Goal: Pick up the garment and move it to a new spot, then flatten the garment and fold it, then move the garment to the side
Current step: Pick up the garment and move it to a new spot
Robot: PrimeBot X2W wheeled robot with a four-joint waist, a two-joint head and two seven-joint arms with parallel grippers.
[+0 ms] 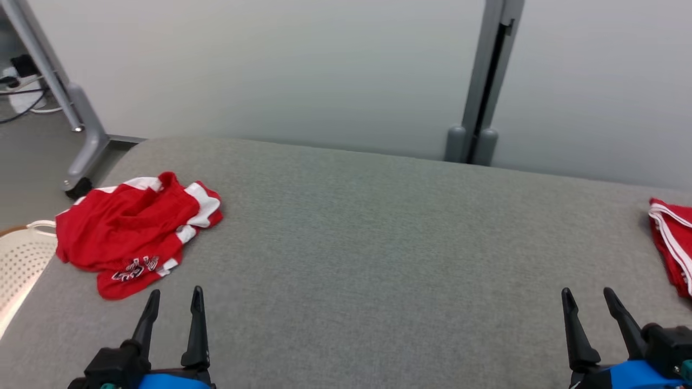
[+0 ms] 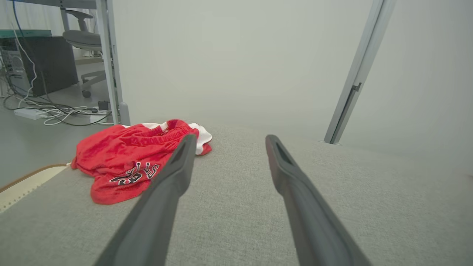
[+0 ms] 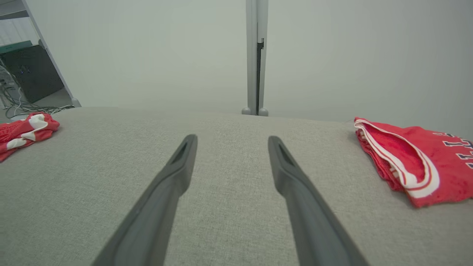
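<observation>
A wide table (image 1: 378, 243) covered in grey woven fabric is set before a pale partition wall. A crumpled red garment (image 1: 135, 232) of mesh cloth, with white trim and dark lettering, is laid near the table's far left corner. A second red garment (image 1: 673, 243), white-piped and folded, is placed at the right edge. A white perforated plastic basket (image 1: 21, 259) is seen beside the table's left edge. The left hand (image 1: 176, 292) is held open and empty close to the crumpled garment. The right hand (image 1: 587, 292) is likewise open and empty.
</observation>
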